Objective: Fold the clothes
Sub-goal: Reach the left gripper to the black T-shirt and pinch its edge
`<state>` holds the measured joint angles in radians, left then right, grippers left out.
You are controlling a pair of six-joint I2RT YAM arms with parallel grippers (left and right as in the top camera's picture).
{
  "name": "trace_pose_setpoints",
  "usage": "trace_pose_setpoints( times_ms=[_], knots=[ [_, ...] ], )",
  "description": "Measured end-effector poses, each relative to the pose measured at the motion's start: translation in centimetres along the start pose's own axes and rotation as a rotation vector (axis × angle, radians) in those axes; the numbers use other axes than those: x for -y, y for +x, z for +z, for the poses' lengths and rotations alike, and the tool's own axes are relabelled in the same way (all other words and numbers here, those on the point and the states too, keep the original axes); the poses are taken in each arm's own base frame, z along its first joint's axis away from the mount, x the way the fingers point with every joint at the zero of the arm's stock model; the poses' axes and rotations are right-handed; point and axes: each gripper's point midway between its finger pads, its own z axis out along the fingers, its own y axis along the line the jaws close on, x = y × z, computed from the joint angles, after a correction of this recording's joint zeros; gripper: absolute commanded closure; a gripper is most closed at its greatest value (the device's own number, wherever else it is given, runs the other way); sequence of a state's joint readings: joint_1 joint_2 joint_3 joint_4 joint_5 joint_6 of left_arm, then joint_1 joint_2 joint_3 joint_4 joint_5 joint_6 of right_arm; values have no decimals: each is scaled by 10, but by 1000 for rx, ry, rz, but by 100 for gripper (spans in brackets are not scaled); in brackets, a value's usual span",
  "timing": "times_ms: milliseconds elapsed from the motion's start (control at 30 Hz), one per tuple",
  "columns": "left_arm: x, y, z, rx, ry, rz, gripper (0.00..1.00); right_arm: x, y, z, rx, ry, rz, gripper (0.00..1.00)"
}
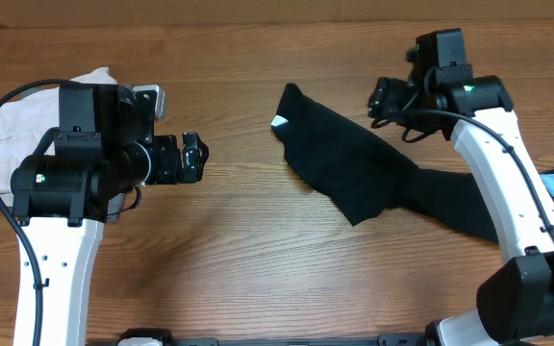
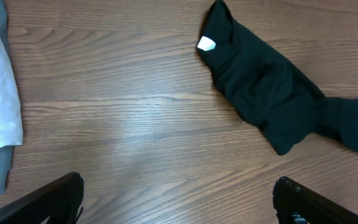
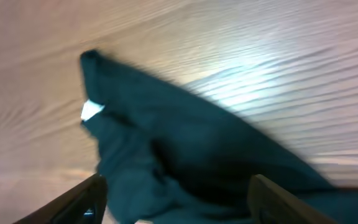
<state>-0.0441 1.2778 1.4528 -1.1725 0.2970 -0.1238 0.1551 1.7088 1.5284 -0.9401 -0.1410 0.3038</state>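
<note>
The black T-shirt (image 1: 354,168) lies bunched in a long strip on the table (image 1: 239,250), its long axis running diagonally from the neck label (image 1: 279,122) end at centre out toward my right side. My right gripper (image 1: 381,99) is the nearer, hovering near the strip's far edge, jaws wide open and empty with cloth showing between them in the blurred wrist view. My left gripper (image 1: 194,157), also open and empty, points at the label end from well apart.

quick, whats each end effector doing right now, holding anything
Left end effector: open, holding nothing.
Right end effector: open, holding nothing, above the black T-shirt.
</note>
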Motion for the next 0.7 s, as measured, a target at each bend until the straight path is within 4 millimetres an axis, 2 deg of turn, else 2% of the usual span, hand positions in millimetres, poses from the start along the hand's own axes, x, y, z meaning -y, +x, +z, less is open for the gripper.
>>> trace_pose_setpoints(
  times_ms=[100,267,333,433,467,600,633,667,700],
  knots=[
    [0,0,0,-1,0,0,0,-12,28,20,-105,-60,-53,31],
    [0,0,0,-2,0,-1,0,-23,94,60,-301,-97,-132,31],
    [0,0,0,-2,0,-1,0,-28,110,71,-327,-115,-168,32],
    [0,0,0,0,0,0,0,-37,120,82,-317,-149,-241,51],
    [0,0,0,1,0,0,0,-38,121,83,-313,-155,-260,51],
    [0,0,0,0,0,0,0,-43,119,84,-298,-173,-278,32],
    [0,0,1,-2,0,-1,0,-43,118,84,-294,-176,-282,33],
    [0,0,2,-4,0,-1,0,-44,117,85,-288,-179,-290,40],
    [-1,0,3,-7,0,-2,0,-44,115,85,-281,-183,-299,55]
  ],
)
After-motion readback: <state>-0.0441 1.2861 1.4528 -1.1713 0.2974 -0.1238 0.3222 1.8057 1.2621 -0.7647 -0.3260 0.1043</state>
